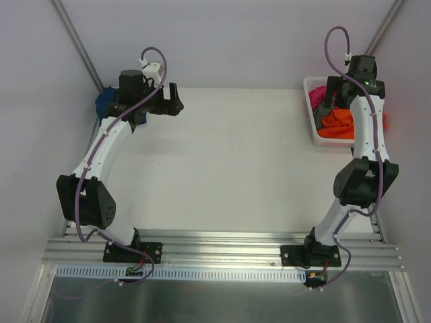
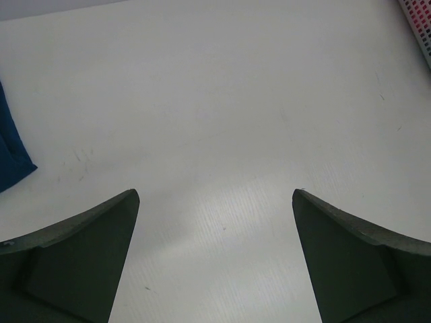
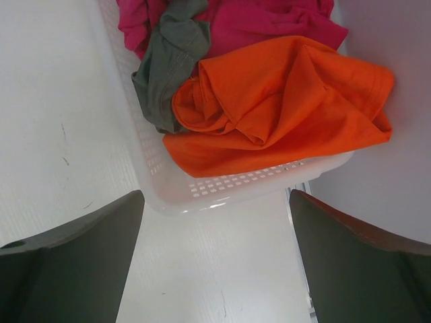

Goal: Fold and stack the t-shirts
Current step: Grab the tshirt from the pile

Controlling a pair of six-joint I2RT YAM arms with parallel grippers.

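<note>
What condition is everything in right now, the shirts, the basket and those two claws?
basket: upright, holding three shirts.
orange t-shirt: crumpled, unfolded, in the basket.
magenta t-shirt: bunched up in the basket.
grey t-shirt: bunched up in the basket.
navy t-shirt: on the table, mostly hidden; fold unclear.
left gripper: open, empty.
right gripper: open, empty.
</note>
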